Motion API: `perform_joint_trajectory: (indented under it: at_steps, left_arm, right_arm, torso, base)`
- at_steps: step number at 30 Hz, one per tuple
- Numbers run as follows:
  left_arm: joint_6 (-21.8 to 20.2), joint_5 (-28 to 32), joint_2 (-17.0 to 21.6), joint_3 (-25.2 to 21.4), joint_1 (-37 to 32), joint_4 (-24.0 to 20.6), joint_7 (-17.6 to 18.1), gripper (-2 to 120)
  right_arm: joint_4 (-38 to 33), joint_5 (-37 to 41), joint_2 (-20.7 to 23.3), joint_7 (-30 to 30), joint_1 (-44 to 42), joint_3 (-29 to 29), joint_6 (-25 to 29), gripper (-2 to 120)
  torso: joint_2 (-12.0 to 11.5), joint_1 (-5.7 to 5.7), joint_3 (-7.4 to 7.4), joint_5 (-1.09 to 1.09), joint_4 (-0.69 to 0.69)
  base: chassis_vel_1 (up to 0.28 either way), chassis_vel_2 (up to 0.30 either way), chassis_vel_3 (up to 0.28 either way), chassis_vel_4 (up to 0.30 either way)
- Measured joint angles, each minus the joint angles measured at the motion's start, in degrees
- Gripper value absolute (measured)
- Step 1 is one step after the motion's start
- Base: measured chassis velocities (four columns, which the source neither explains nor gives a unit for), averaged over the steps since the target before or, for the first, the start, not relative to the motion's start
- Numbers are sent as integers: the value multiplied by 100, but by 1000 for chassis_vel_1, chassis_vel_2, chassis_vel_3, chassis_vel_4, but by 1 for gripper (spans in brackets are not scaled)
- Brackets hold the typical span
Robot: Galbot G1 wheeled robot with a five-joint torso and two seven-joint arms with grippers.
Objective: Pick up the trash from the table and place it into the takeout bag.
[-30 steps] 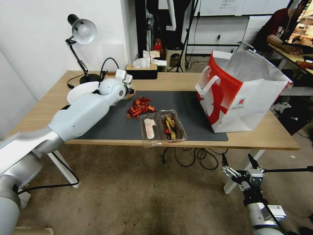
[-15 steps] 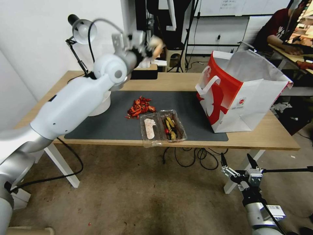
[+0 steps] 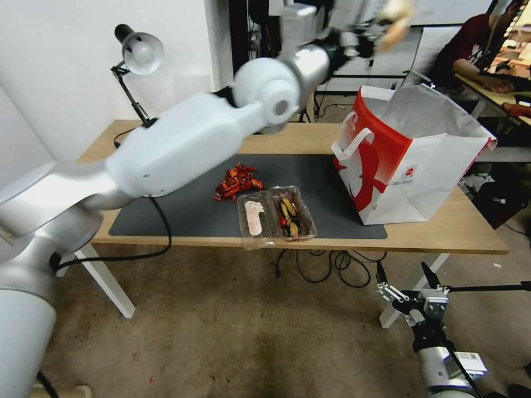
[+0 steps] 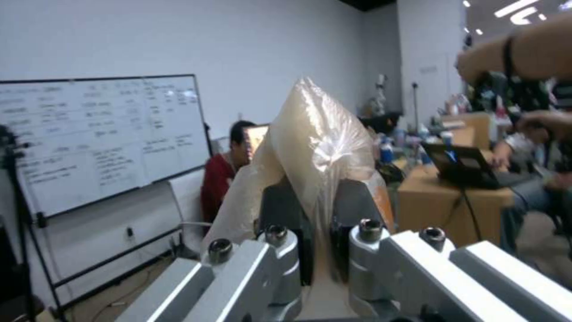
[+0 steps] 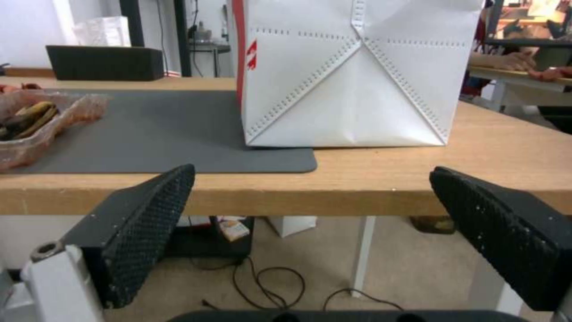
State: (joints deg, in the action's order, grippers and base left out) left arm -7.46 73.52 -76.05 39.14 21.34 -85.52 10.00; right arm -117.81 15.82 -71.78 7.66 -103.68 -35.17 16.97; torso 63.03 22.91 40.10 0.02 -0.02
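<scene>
My left arm is raised high over the table (image 3: 442, 232), and its gripper (image 3: 383, 30) hangs up beside the back rim of the takeout bag (image 3: 420, 166). It is shut on a plastic-wrapped yellowish ball (image 3: 396, 19). In the left wrist view the gripper (image 4: 316, 214) pinches the ball's wrap (image 4: 319, 143) between both black fingers (image 4: 280, 210). Trash on the dark mat (image 3: 326, 177): a pile of red scraps (image 3: 238, 181) and a clear plastic tray (image 3: 275, 216) with leftovers. My right gripper (image 3: 406, 276) hangs open below the table's front edge, facing the takeout bag (image 5: 346, 76).
A desk lamp (image 3: 138, 52) stands at the table's back left. A black tissue box (image 5: 104, 62) sits at the back of the table. Cables hang under the table (image 3: 326, 268). The raised left arm hides the table's left part.
My left arm has swung up and to the right, carrying the wrapped ball from the mat's left side to beside the bag's rim. The right arm stays put.
</scene>
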Motion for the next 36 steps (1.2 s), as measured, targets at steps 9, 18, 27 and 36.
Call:
perform_joint_trajectory:
  at_steps: [9, 18, 27, 36]
  left_arm:
    - [-268, -604, -1007, 1037, 370, 1360, -424, 3]
    - [-360, -1122, -1160, 1521, 366, 1632, -536, 3]
    - [-397, -948, -1126, 1483, 422, 1423, -413, 34]
    - [-404, -728, -1180, 1448, 536, 1355, -250, 68]
  right_arm:
    - [-49, -59, -159, -3, 9, 18, 30, 100]
    - [28, 32, -147, -8, -9, -37, 121, 100]
    - [82, 84, -117, -12, 51, -18, 127, 100]
    - [74, 129, -25, -13, 81, 0, 116, 100]
  torso:
    - [0, 0, 1, 0, 1]
    - [0, 1, 0, -2, 2]
    - [0, 1, 0, -2, 2]
    - [0, 0, 0, -2, 1]
  base:
    - [0, 0, 0, 0]
    - [0, 0, 0, 0]
    - [0, 0, 0, 0]
    - [0, 0, 0, 0]
